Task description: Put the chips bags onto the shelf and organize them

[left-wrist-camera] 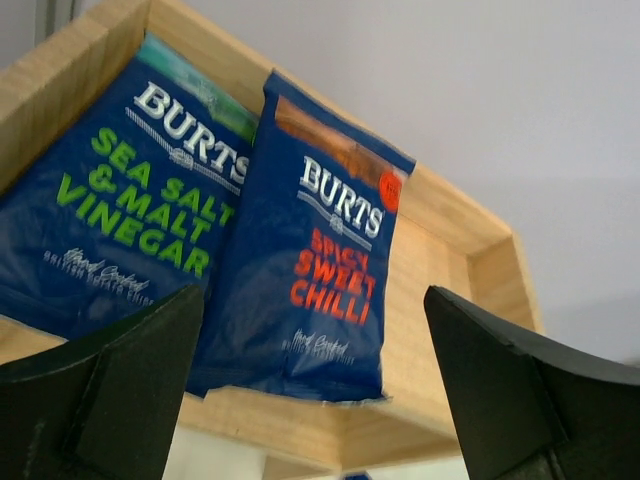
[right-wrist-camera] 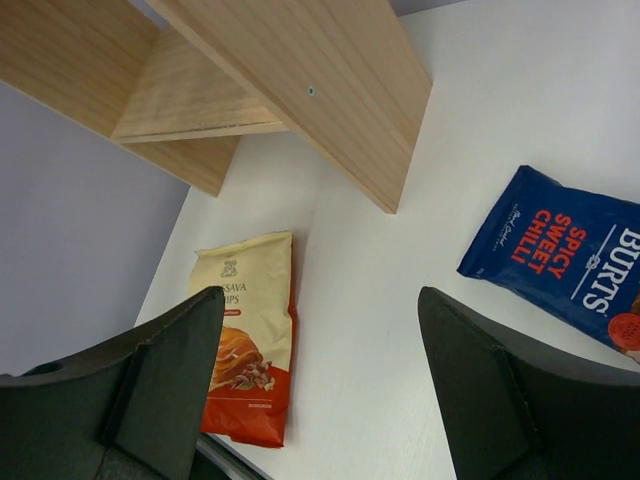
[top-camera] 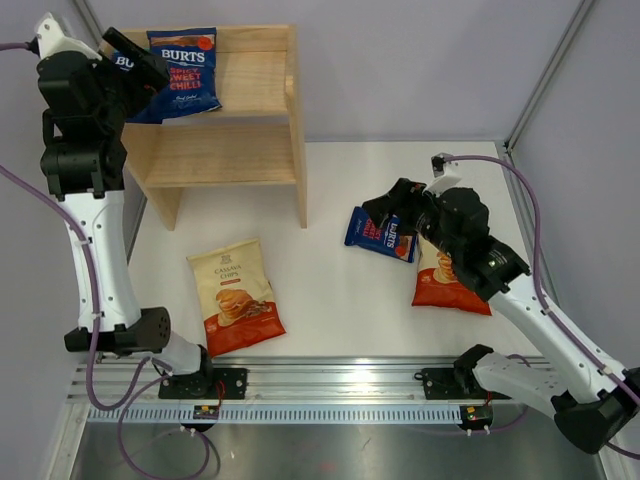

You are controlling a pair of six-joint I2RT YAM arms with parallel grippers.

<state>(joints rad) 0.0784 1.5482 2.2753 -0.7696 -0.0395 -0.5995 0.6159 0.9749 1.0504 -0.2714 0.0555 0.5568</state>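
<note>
The wooden shelf (top-camera: 222,155) stands at the back left. Two blue BURTS bags lie on its top tier: Sea Salt & Malt Vinegar (left-wrist-camera: 110,210) on the left and Spicy Sweet Chilli (left-wrist-camera: 325,260) (top-camera: 188,72) beside it. My left gripper (top-camera: 140,62) (left-wrist-camera: 312,300) is open and empty in front of them. A third blue bag (top-camera: 380,233) (right-wrist-camera: 560,250) lies on the table right of the shelf. My right gripper (top-camera: 385,212) (right-wrist-camera: 320,300) hovers open and empty above the table beside it. One cream bag (top-camera: 237,295) (right-wrist-camera: 250,340) lies front left. Another cream bag (top-camera: 450,280) lies partly under the right arm.
The shelf's lower tier (right-wrist-camera: 190,100) holds nothing. Its right side panel (top-camera: 297,120) stands near the third blue bag. Grey enclosure walls close the back and sides. An aluminium rail (top-camera: 330,385) with both arm bases runs along the near edge.
</note>
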